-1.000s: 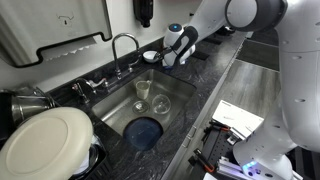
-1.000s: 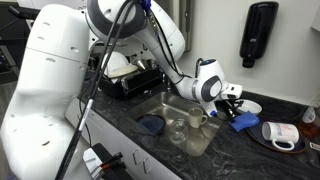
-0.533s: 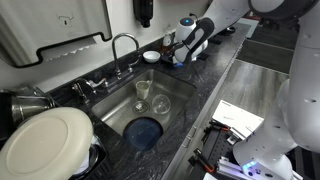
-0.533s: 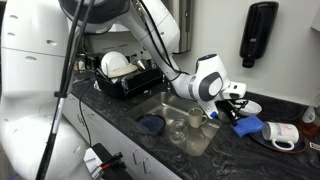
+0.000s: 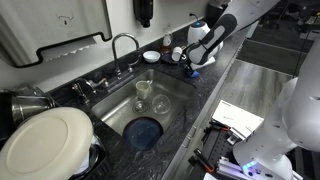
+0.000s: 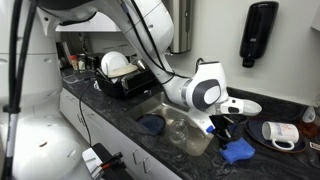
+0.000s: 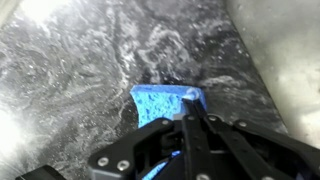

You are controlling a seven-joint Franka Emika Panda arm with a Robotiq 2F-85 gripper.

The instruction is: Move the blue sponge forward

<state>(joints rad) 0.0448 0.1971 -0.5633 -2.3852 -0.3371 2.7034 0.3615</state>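
Note:
The blue sponge [image 7: 158,101] is a bright blue block lying on the dark marbled counter [image 7: 90,60]. My gripper [image 7: 191,96] comes in from the bottom of the wrist view, and its jaws are closed on the sponge's near right edge. In both exterior views the gripper [image 6: 224,134] [image 5: 190,64] is low over the counter beside the sink, with the sponge [image 6: 238,152] [image 5: 192,72] at its tip. The fingers hide part of the sponge.
The sink [image 5: 112,108] holds a beige mug, a clear glass and a dark blue round disc [image 5: 144,131]. A faucet [image 5: 125,45] stands behind it. A white mug [image 6: 280,135] on a plate sits close to the sponge. A dish rack [image 6: 125,80] and a large white plate [image 5: 45,140] stand further off.
My gripper has moved along the counter away from the faucet and toward the counter's front edge, taking the blue sponge with it.

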